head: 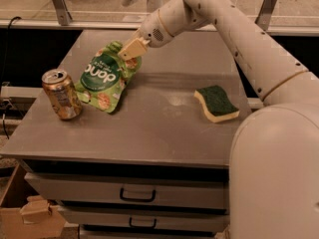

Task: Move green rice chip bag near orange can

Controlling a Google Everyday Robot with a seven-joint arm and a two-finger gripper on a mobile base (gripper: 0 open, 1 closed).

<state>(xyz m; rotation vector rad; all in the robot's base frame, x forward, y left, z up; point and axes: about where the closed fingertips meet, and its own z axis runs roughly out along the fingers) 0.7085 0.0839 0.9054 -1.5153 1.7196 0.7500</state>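
- Grey metal table (149, 133) fills the middle of the view, with a pale floor and a low rail behind its far edge.
- One green chip bag (102, 78) stands tilted on the left half of the table. Its dark green oval with white letters faces the camera, its top is raised toward the far side, and its lower end is down at the tabletop.
- My pincer (132, 49) is at the bag's upper right corner, above the far left part of the table. Its tan fingers (130, 48) are opening at that top edge.
- One orange can (62, 94) stands upright just beside the bag's lower left edge, near the table's left side. I cannot tell whether the two touch.
- One sponge (217, 102), green on top and yellow beneath, lies flat on the right half, well apart from the bag and the can.
- My one white arm (239, 29) reaches in from the right, crossing over the table's far right corner down to the pincer.
- Two dark drawer handles (137, 195) show on the front below the tabletop, one above the other.
- One cardboard box (20, 218) sits on the floor at the lower left.
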